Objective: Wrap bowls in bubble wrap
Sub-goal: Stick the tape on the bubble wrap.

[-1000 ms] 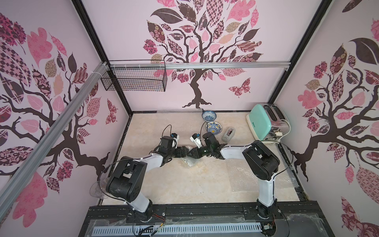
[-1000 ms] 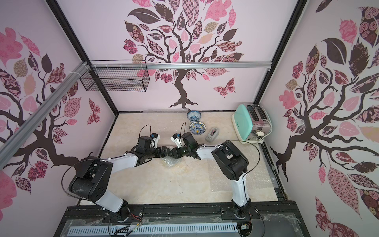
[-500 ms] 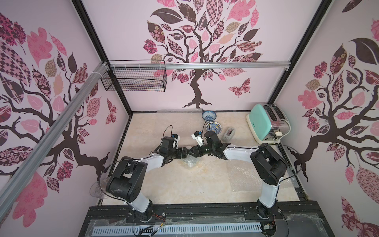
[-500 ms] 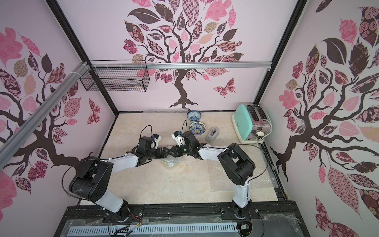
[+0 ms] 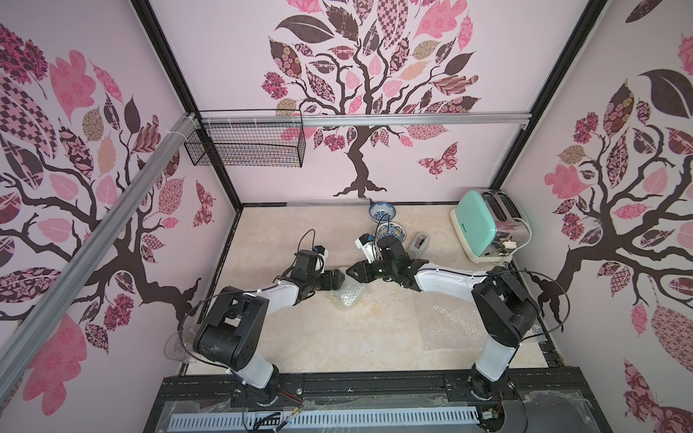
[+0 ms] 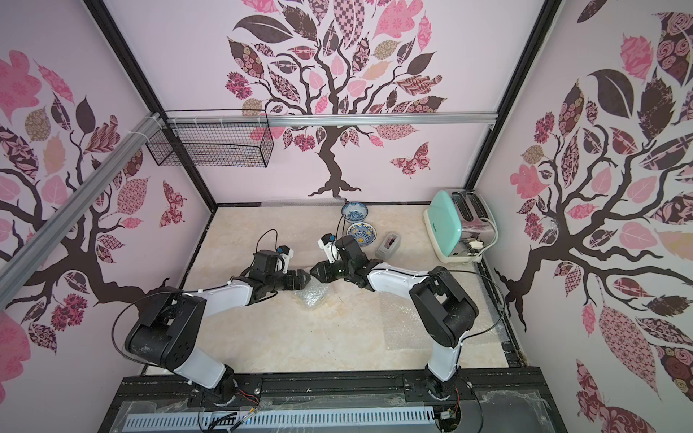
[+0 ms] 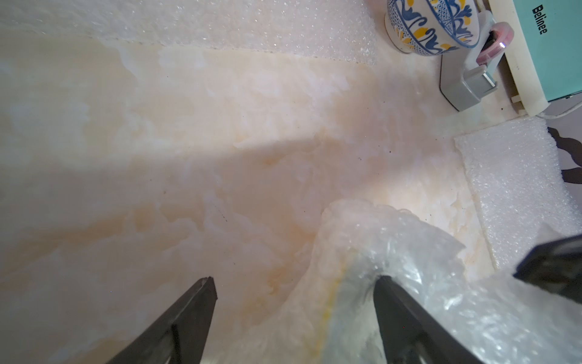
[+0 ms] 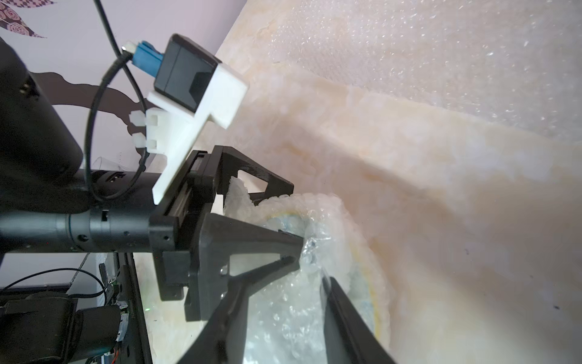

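2 parted pincers (image 5: pixel 340 280) (image 5: pixel 351 270) at bubble wrap (image 5: pixel 348 298)

Bowl (image 7: pixel 332 302) is basically invisible, buried in wrap (image 7: pixel 409 252) at the left claw (image 7: pixel 294 280) tip; only a yellowish rim line shows through, pattern unreadable. That claw's fingers (image 7: pixel 189 315) run off the frame edge. Far ahead of it, the blue-yellow bowl (image 7: pixel 431 25) and toaster (image 7: pixel 548 47) get chopped by the edge too. Right claw (image 8: pixel 283 283): its fingers are cropped on its own cam, and I can't tell if the tips touch the wrap. In both top views the wrap sits partly under the two claws, and the blue-yellow bowl just behind the right claw is part-hidden by the wrist.
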`<action>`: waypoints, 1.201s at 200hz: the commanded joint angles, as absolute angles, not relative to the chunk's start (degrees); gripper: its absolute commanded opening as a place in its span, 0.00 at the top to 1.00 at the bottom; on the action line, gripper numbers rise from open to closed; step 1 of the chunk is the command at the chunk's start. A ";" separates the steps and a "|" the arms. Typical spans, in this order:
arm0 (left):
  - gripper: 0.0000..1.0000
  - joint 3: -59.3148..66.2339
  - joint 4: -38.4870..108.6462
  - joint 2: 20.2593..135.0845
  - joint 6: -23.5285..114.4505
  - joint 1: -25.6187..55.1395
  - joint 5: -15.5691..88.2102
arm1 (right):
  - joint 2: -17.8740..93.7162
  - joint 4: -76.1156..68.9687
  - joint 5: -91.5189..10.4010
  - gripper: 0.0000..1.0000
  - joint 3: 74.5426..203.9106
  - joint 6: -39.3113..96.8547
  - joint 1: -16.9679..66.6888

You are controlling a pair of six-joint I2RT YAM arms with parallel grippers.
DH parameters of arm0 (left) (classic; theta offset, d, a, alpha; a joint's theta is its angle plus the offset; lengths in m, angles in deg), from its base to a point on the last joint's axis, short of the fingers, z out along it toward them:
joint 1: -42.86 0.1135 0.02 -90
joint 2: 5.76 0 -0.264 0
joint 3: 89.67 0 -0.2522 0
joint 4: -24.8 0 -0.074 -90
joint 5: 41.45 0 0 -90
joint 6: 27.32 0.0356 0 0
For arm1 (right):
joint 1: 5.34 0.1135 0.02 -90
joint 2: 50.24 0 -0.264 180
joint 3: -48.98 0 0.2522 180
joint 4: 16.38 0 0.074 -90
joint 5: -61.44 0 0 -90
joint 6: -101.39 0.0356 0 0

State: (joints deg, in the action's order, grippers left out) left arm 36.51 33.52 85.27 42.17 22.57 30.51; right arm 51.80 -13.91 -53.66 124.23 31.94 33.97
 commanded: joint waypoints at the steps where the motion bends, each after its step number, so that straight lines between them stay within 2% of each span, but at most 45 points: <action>1: 0.15 37.15 33.86 83.88 42.55 22.29 30.80 | 51.29 -13.66 -56.38 0.59 124.26 32.12 33.99; 85: 0.15 37.19 33.99 83.36 42.44 22.33 30.97 | 46.85 -17.72 -62.53 0.60 122.00 38.40 33.98; 117: 0.15 37.19 33.90 83.37 42.31 22.33 30.86 | 49.80 -22.60 -66.67 0.61 120.57 43.11 34.03; 171: 0.15 37.80 34.29 81.48 41.86 22.38 32.45 | 56.72 -23.42 -64.88 0.64 123.15 41.90 34.08; 206: 0.15 39.61 35.93 76.60 37.96 23.88 36.66 | 59.13 -24.06 -62.99 0.64 124.04 40.40 34.05; 240: 0.13 43.60 38.72 66.86 32.03 24.67 38.57 | 59.54 -24.69 -62.55 0.64 124.29 40.24 34.03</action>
